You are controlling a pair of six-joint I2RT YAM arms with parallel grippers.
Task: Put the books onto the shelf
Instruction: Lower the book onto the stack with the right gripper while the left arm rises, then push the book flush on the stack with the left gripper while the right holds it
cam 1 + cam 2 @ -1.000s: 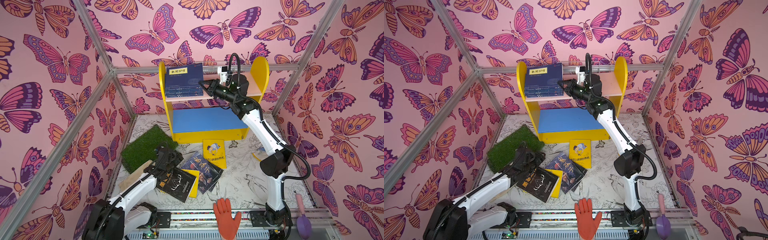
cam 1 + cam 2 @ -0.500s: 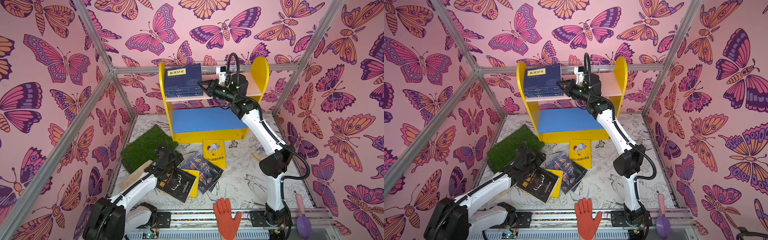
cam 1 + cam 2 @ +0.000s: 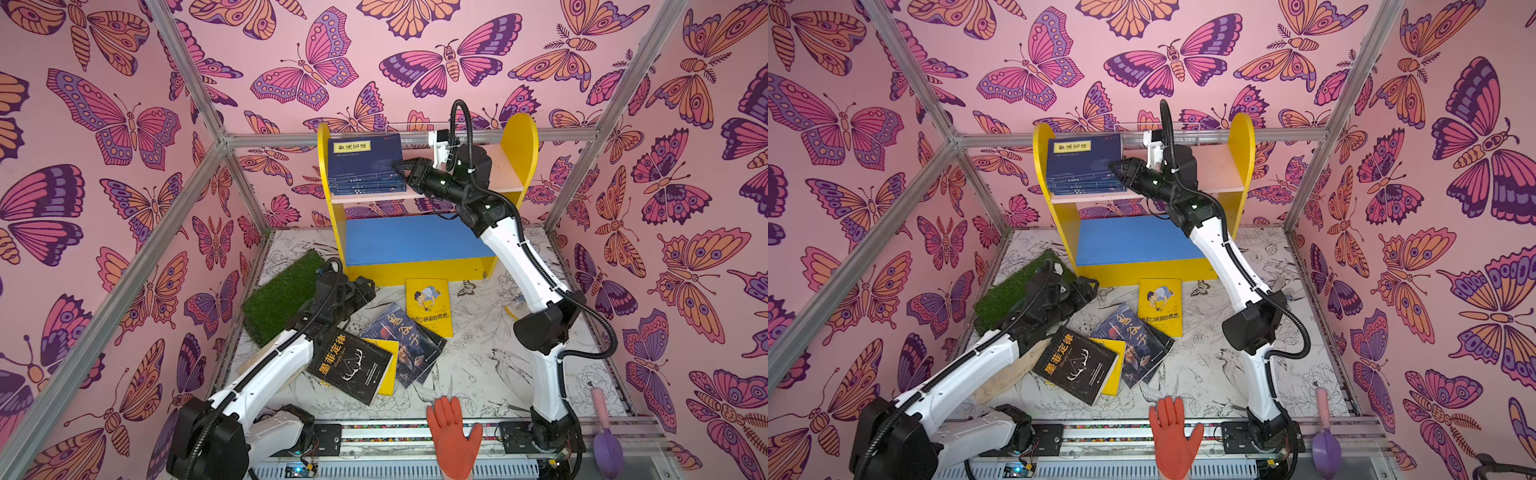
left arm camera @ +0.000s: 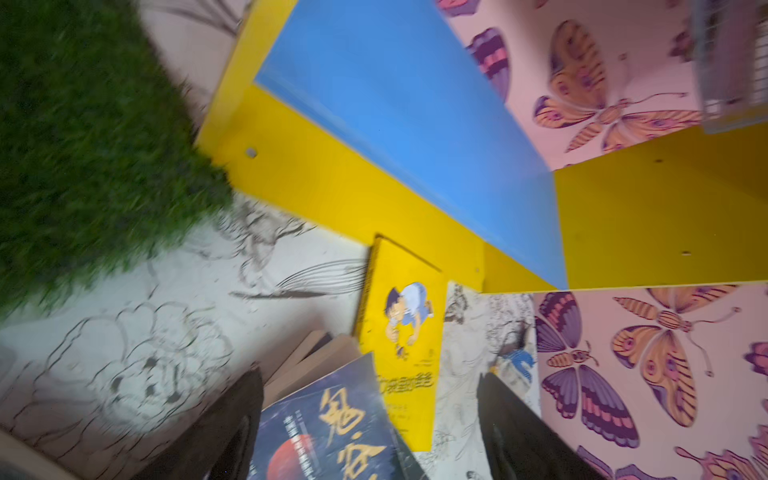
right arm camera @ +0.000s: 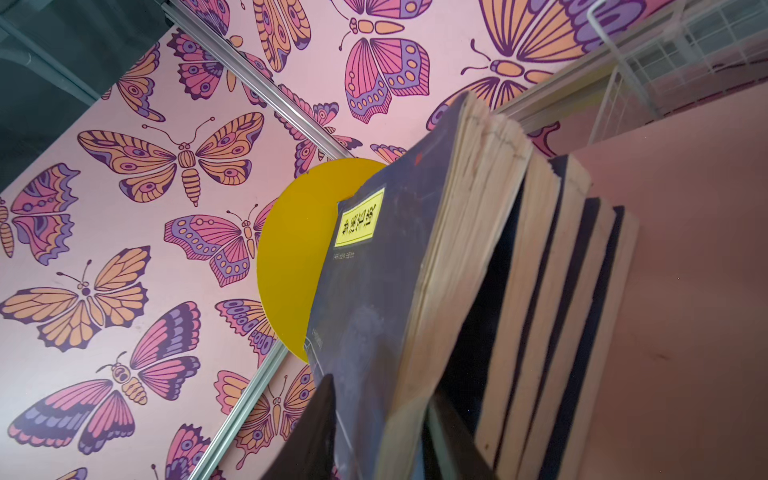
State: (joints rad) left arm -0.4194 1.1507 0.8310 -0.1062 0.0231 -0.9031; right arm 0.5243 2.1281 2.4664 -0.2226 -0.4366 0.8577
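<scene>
The shelf [image 3: 517,141] stands at the back wall, and a stack of navy books [image 3: 365,166] [image 3: 1084,166] lies on the left of its pink upper board. My right gripper [image 3: 401,168] [image 3: 1117,166] is at the stack's right edge. In the right wrist view its jaws [image 5: 384,440] stand open on either side of the top navy book [image 5: 374,291]. On the floor lie a black antler book [image 3: 351,361], a dark portrait book [image 3: 401,345] and a yellow cartoon-boy book [image 3: 428,305]. My left gripper [image 3: 361,291] [image 4: 374,432] hangs open over the portrait book [image 4: 332,436], holding nothing.
A green grass mat [image 3: 282,295] lies left of the shelf, beside my left arm. Another yellow book [image 3: 388,365] pokes out under the black one. An orange glove [image 3: 453,432] and a purple trowel [image 3: 606,440] sit at the front rail. A beige cloth glove [image 3: 1009,374] lies under the left arm.
My right gripper's jaws have parted from the top navy book on the upper board. My left gripper has shifted slightly right and toward the shelf, still open.
</scene>
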